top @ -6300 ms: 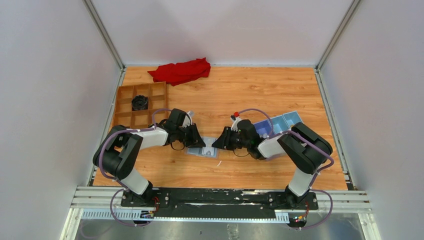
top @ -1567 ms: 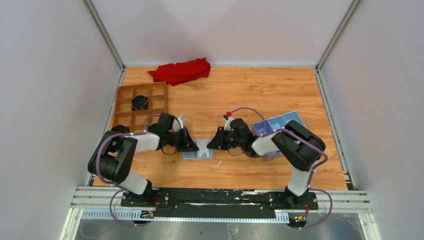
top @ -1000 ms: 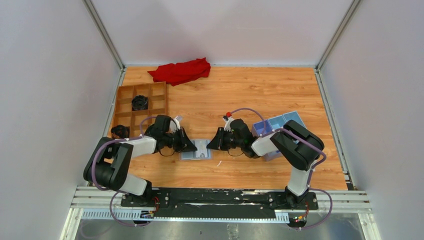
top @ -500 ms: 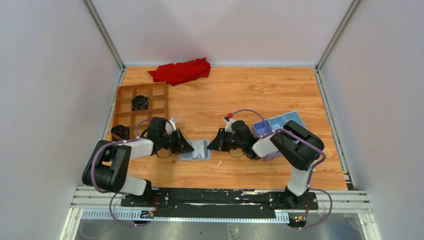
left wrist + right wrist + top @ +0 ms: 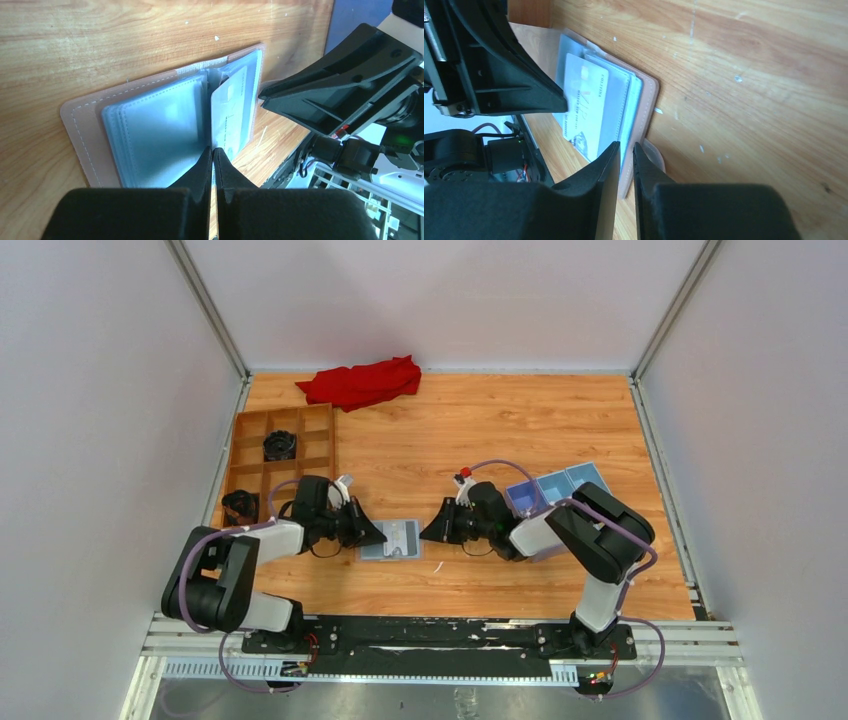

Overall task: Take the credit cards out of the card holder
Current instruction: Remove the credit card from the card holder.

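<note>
Overhead, plain pale walls (image 5: 100, 440) shut the space in on three sides, with metal posts (image 5: 205, 305) running up the two far corners. Below them lies a table (image 5: 480, 430) of orange-brown wood grain. Seen close, the wood is scuffed and dotted with small white flecks (image 5: 736, 78).

The card holder (image 5: 392, 540) lies open and flat on the wood, tan-pink cover down and pale grey-blue pockets up. Everything else is placed from it. A metal rail (image 5: 440, 635) crosses nearer to the camera than the holder and carries both arm bases. The left arm (image 5: 270, 540) reaches in from the holder's left and the right arm (image 5: 580, 530) from its right. A brown tray (image 5: 318, 445) of compartments sits beyond the holder and to its left, and a red cloth (image 5: 360, 382) is bunched well beyond it against the back wall. A blue box (image 5: 555, 487) sits to its right, behind the right arm.

The left gripper (image 5: 213, 150) is pinched tight at the holder's fold, on the edge of a pale credit card (image 5: 232, 107) that stands partly out of a pocket. The right gripper (image 5: 624, 146) sits at the holder's right edge, fingers a slit apart. Whether they clamp that edge I cannot tell.
</note>
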Action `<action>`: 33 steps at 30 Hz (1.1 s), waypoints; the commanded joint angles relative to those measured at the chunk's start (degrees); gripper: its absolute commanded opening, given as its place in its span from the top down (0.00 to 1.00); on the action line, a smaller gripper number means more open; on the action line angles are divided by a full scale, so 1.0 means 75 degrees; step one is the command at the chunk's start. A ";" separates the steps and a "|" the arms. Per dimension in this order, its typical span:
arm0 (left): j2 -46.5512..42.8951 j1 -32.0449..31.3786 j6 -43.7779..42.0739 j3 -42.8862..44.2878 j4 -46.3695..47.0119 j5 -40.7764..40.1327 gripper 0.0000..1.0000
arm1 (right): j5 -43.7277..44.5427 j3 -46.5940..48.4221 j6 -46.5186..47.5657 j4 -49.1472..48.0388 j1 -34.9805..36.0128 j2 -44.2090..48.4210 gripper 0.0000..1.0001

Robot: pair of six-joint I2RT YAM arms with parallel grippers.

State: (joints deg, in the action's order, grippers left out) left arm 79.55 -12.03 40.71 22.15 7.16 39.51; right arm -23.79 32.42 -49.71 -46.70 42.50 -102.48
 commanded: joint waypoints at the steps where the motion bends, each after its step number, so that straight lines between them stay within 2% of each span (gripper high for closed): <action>1: -0.0263 0.0125 -0.0007 -0.0031 -0.0032 -0.0006 1.00 | 0.0399 -0.0377 0.0431 0.1021 -0.0216 0.0158 0.80; 9: -0.0345 0.0139 0.0022 -0.0058 -0.0087 0.0085 1.00 | 0.0325 -0.0327 0.0495 0.1295 -0.0273 0.0791 0.80; 13: -0.0170 0.0139 -0.0052 -0.0059 -0.0096 0.0107 1.00 | 0.0301 0.0095 0.0584 0.1606 -0.0024 0.1094 0.80; 19: 0.0261 0.0140 -0.0119 -0.0036 -0.0098 0.0190 1.00 | 0.0347 0.0753 0.0739 0.1916 0.0480 0.0746 0.77; 23: 0.0035 0.0139 -0.0075 -0.0071 -0.0088 0.0171 1.00 | 0.0722 0.0533 0.0877 0.2127 0.0468 0.0866 0.67; 29: 0.0011 0.0139 -0.0081 -0.0030 -0.0093 0.0214 1.00 | 0.2458 0.0450 0.1746 0.3967 0.0480 0.2202 0.39; 33: 0.0142 0.0139 -0.0140 0.0016 -0.0088 0.0262 1.00 | 0.3141 0.0400 0.1928 0.4504 0.0478 0.2632 0.33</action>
State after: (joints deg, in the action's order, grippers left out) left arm 80.09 -11.38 40.69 22.15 7.16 40.58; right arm -8.45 36.07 -38.79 -19.84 45.67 -85.06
